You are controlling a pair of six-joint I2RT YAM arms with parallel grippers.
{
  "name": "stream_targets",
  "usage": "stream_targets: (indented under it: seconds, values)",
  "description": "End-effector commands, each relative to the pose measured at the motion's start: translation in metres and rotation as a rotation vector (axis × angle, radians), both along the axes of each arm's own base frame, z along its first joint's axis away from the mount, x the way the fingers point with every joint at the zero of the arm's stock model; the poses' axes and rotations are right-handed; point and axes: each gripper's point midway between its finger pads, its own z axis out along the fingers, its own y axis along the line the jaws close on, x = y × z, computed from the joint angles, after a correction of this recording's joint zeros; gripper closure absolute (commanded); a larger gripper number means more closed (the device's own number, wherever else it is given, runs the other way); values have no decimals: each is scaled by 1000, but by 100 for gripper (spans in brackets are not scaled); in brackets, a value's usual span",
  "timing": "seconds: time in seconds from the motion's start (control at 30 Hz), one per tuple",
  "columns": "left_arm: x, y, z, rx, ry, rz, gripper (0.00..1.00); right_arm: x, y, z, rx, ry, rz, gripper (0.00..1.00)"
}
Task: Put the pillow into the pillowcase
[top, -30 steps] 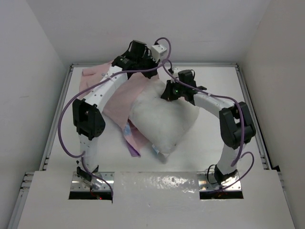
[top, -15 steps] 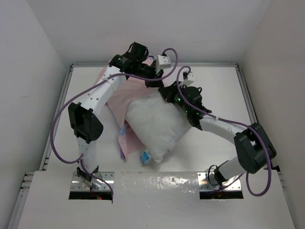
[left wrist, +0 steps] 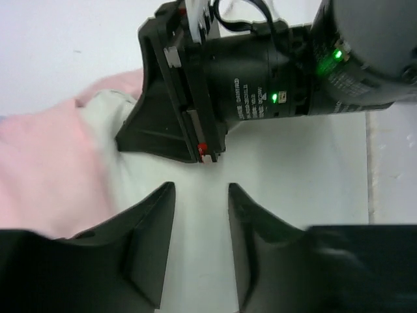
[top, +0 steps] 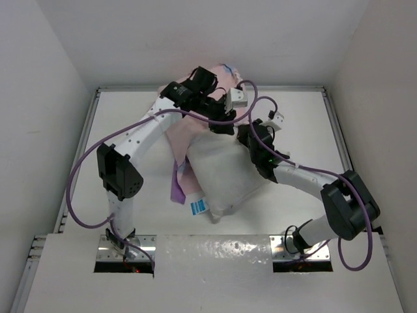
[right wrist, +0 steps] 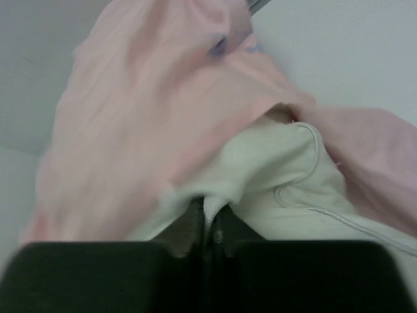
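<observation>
2 arms meet at the far middle of the desk (top: 306,117), above the far end of the pillow (top: 225,176). The pillow lies slantwise mid-desk, its blue tag (top: 198,208) at the near corner. The pillowcase (top: 184,134), pale pink side up, drapes over the pillow's far end, trails down its left side and bunches up toward the back wall. The right pincer (right wrist: 207,212) is closed, pinching a fold of the pillow's white fabric just under the pink edge. The left pincer (left wrist: 200,189) stands partly open with nothing between its fingers. It hovers just beside the right arm's wrist, with the pillowcase to its left.
</observation>
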Motion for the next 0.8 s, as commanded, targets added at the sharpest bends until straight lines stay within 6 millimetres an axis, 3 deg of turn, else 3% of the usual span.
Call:
stream_targets:
  seconds: [0.0,0.03,0.07,0.1,0.13,0.17,0.2,0.23,0.27,0.33,0.4,0.47,0.57,0.63,0.67,0.73,0.77]
  values:
    - [-12,13,81,-101,-99,64,60,-5,-5,27,-211,-54,71,87]
    - [-5,20,89,-107,-122,99,35,-11,-6,17,-264,-29,108,74]
    - [12,34,93,-88,-154,177,27,-21,0,14,-298,-10,186,56]
    - [20,40,104,-97,-174,234,20,-27,-1,9,-390,-2,249,26]
    - [24,48,114,-101,-198,274,11,-38,1,-2,-440,54,314,19]
    - [28,54,117,-96,-213,310,4,-43,-4,-4,-476,82,328,13]
    - [38,66,118,-85,-220,383,0,-48,-5,0,-511,86,357,1]
    - [40,74,124,-93,-228,420,0,-50,-7,5,-535,99,370,1]
    - [44,81,125,-93,-224,463,0,-62,-15,-8,-583,180,395,1]
    - [55,110,122,-85,-201,582,0,-66,-23,3,-639,193,398,1]
    - [64,142,107,-42,-185,678,0,-75,-29,-1,-702,237,440,1]
    - [64,178,109,-9,-213,778,0,-81,-31,0,-731,264,471,1]
    - [57,226,91,69,-204,908,0,-85,-36,0,-745,293,481,1]
    - [45,246,69,128,-169,964,0,-86,-36,1,-745,311,494,3]
    - [41,261,44,185,-125,1018,0,-85,-37,0,-734,318,497,12]
    - [27,269,31,211,-102,1031,13,-87,-30,-3,-698,322,535,29]
    - [16,272,4,258,-52,1011,19,-87,-26,-7,-686,330,555,48]
